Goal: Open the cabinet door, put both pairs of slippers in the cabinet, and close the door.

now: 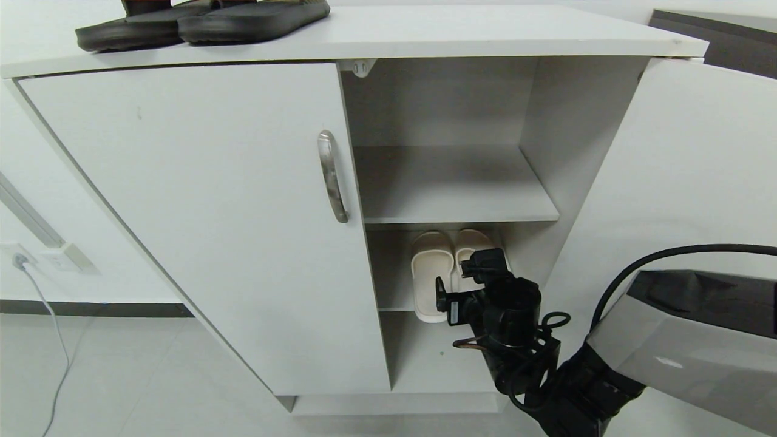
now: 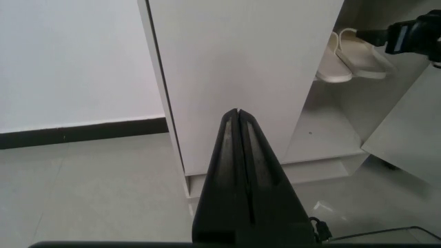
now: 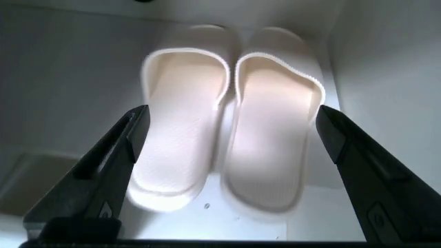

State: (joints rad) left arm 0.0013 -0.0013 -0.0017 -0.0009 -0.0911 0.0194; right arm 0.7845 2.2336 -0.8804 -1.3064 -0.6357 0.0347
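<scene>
The cream slippers [image 3: 269, 145] lie side by side on the cabinet's lower shelf [image 1: 393, 297], near ends at its front edge. The right claw [image 1: 459, 278] is spread wide just before them, holding nothing, so a finger snagging a sole on withdrawal could drag the pair to the floor. The black slippers [image 1: 200, 24] wait on the cabinet top [image 1: 485, 30]. The open door [image 1: 668, 182] crowds the right arm, and the left claw [image 2: 238, 138] is closed on nothing, low before the closed door [image 2: 234, 55].

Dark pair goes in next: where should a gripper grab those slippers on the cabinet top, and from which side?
Probably from the front: clamp the black slippers across their outer sides near the front edge of the cabinet top. They lie flat, side by side, so one squeeze may take both.
</scene>
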